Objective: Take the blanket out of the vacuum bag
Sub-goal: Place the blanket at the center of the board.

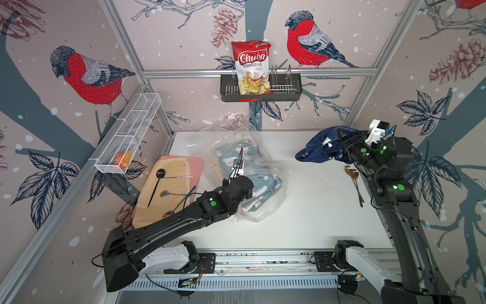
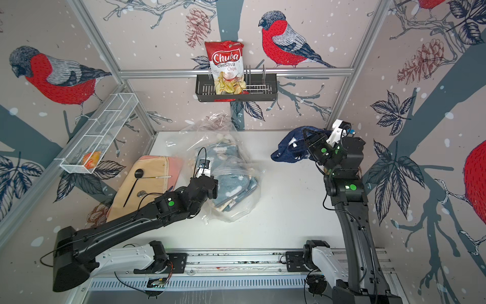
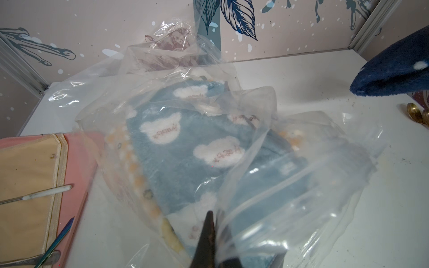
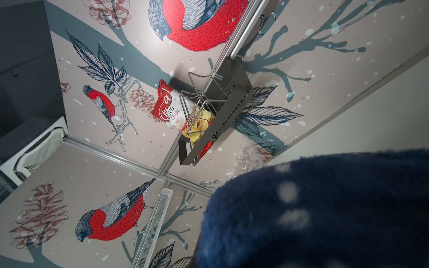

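Note:
The vacuum bag (image 1: pixel 265 155) (image 2: pixel 236 160) (image 3: pixel 308 162) lies crumpled at mid-table, clear and crinkly. A light blue fleece with white bear shapes (image 1: pixel 263 181) (image 3: pixel 185 157) is folded inside it. My left gripper (image 3: pixel 214 220) is shut on a fold of the bag's plastic at its near edge; in both top views its wrist hides the fingers. A dark navy blanket with white specks (image 1: pixel 319 147) (image 2: pixel 288 148) (image 3: pixel 394 74) (image 4: pixel 325 208) hangs outside the bag, over the table's back right corner. My right gripper (image 1: pixel 342 139) (image 2: pixel 309 138) is shut on it, its jaws buried in the fabric.
A tan and pink pad (image 1: pixel 168 189) with a ladle and spoons lies left of the bag. Gold spoons (image 1: pixel 353 179) rest by the right arm. A white wire basket (image 1: pixel 126 136) hangs on the left wall. A black rack (image 1: pixel 286 86) with a chips bag (image 1: pixel 251 65) hangs on the back wall.

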Motion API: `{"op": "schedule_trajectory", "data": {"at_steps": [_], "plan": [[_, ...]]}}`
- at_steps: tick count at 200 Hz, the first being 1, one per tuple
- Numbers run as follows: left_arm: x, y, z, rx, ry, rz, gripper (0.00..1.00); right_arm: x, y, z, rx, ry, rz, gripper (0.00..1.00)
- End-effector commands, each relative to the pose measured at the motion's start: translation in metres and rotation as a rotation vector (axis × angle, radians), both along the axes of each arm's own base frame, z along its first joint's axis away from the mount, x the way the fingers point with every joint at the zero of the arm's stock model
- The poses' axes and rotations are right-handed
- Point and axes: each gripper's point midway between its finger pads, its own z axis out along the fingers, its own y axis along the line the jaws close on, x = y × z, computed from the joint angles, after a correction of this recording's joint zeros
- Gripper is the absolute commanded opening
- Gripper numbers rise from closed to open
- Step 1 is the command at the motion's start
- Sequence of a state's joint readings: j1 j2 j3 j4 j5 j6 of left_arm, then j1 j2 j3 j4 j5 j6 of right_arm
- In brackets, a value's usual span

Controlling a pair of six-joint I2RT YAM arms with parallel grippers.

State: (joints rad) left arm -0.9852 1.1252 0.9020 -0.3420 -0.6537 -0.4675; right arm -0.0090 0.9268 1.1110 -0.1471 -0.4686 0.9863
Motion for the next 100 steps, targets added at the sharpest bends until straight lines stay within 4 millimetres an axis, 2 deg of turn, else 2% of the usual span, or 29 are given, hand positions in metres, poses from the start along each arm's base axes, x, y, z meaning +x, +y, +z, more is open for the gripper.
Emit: {"op": "schedule_trajectory", "data": {"at_steps": [1, 34, 61, 79, 100], "plan": [[0.001, 0.001, 0.003, -0.026, -0.01, 0.007, 0.0, -0.015, 0.009, 0.002, 0.03, -0.049, 0.096, 0.0], [-0.001, -0.002, 0.004, -0.039, -0.012, -0.016, 0.0, -0.013, 0.002, -0.03, 0.028, 0.023, 0.077, 0.0], [-0.001, -0.005, 0.001, -0.04, -0.007, -0.03, 0.0, 0.014, 0.003, -0.046, 0.033, 0.065, 0.077, 0.0], [0.0, -0.007, 0.0, -0.039, -0.011, -0.035, 0.0, 0.042, 0.009, -0.045, 0.017, 0.068, 0.073, 0.0], [0.003, -0.009, 0.001, -0.026, -0.023, -0.037, 0.0, 0.079, 0.023, -0.016, -0.002, 0.018, 0.088, 0.0]]}}
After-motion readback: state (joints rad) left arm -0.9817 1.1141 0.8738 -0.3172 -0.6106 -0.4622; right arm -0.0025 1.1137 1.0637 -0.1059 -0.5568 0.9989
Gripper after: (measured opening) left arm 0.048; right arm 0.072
